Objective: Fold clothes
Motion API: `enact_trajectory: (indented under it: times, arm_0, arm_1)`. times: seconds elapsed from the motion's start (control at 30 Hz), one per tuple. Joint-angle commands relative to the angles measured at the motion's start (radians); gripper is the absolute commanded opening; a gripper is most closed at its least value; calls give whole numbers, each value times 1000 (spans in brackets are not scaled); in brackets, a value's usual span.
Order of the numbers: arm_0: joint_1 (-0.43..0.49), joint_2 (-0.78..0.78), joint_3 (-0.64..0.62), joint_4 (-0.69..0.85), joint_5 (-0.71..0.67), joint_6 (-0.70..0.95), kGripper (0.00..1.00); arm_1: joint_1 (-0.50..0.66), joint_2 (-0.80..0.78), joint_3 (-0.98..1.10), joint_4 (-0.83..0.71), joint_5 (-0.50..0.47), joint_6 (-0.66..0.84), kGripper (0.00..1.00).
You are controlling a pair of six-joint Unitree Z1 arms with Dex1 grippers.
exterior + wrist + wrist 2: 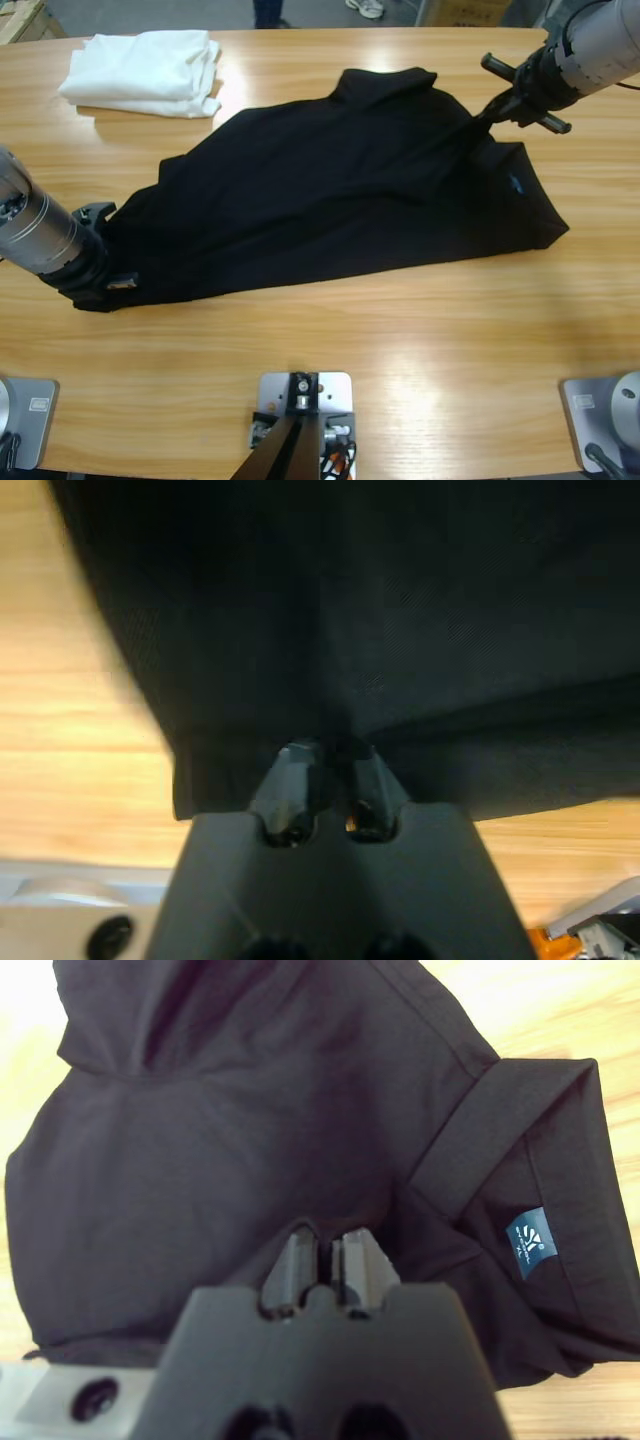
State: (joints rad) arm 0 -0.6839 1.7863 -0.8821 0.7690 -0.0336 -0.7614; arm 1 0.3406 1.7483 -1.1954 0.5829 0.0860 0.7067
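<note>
left gripper point(100, 262) clamped on black polo shirt point(330, 190) hem | right gripper point(497, 108) pinching fabric beside the collar (blue tag point(530, 1242) just right of it) | shirt stretched between both, over wooden table point(400, 340)

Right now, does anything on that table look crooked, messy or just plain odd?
The black polo shirt lies slanted and bunched across the table, not flat. The left gripper pinches its lower end and the right gripper pinches cloth near the collar, pulling it into a ridge. The white folded pile sits neat. Nothing looks spilled or damaged.
</note>
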Motion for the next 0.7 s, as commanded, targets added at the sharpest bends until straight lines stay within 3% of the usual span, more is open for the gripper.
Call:
enact_trajectory:
  times: [0.03, 0.07, 0.1, 0.13, 0.33, 0.5, 0.57, 0.63, 0.7]
  arm_0:
    - [-9, -64, -89, 100, 40, -12, 977]
    - [-9, -68, -100, 101, 40, -12, 976]
    - [-9, -69, -109, 100, 40, -12, 973]
    - [-9, -68, -115, 100, 40, -12, 973]
    - [-9, -23, -129, 100, 39, -9, 956]
    - [-24, 0, -127, 100, 58, 9, 802]
    - [-34, 13, -128, 100, 78, 24, 732]
    - [-40, 26, -129, 101, 93, 29, 637]
    - [-40, 36, -126, 101, 120, 25, 637]
  arm_1:
    - [-14, -46, 35, -20, 68, -55, 384]
    - [-13, -57, 36, -22, 84, -71, 696]
    - [-12, -80, 36, -23, 107, -87, 903]
    - [-11, -101, 39, -22, 124, -92, 993]
    - [-11, -220, 114, 20, 117, -90, 1000]
    - [32, -219, 208, -41, 167, -34, 729]
    - [60, -179, 229, -98, 195, 27, 710]
    - [75, -127, 231, -151, 214, 89, 607]
    - [75, -73, 225, -200, 222, 140, 563]
